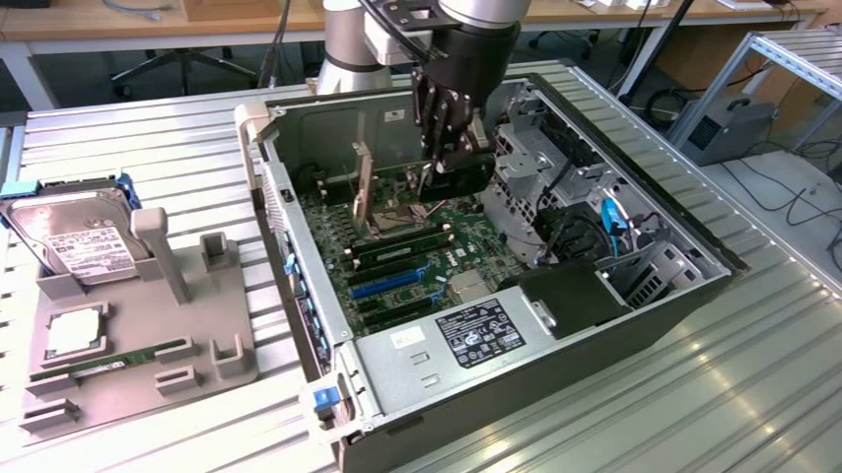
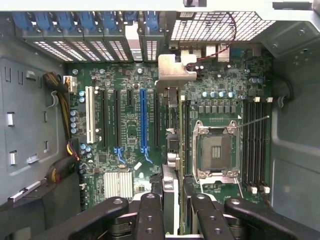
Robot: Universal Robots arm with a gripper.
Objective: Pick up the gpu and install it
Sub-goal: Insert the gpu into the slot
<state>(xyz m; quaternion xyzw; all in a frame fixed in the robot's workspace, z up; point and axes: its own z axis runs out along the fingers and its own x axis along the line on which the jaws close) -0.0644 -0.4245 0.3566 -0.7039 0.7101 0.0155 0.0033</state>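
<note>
Gripping: gripper (image 2: 171,202) closed on the gpu (image 2: 172,150), pinching its upper edge.
Card position: edge-on directly below the fingers, over the motherboard (image 2: 130,125) slots.
Handling: likely light, stiff, fragile; hold by edges.

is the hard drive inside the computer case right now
No, the hard drive sits in a gray holder on the table, off to the exterior view's left of the open computer case.
</note>
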